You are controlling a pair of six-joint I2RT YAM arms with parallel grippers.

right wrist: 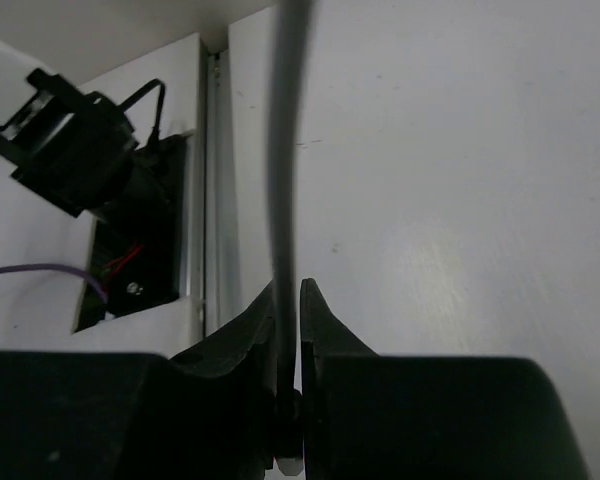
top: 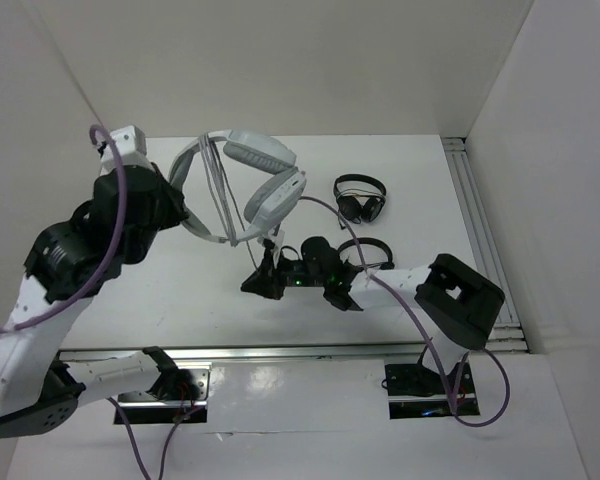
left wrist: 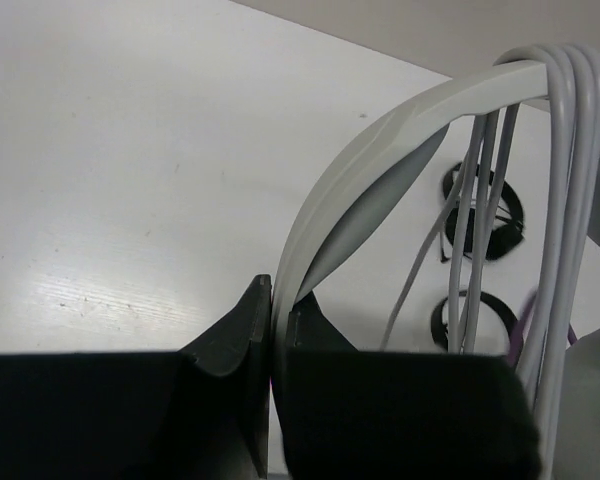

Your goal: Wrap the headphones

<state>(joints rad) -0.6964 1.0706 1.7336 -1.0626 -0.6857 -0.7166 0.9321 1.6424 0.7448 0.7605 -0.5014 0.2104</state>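
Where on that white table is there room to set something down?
Bare table: the near-left stretch between the left arm and the right tool, and the far-right part between the black headphones and the side rail. The middle is crowded: white headphones and cable.

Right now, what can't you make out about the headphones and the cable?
Ends of the cable: right wrist view, the top edge cuts off one way, the shut right gripper hides the other.
Nearer black headphones: top view, mostly covered by the right arm.
Turns of cable on the white headphones: top view, strands too thin to count.
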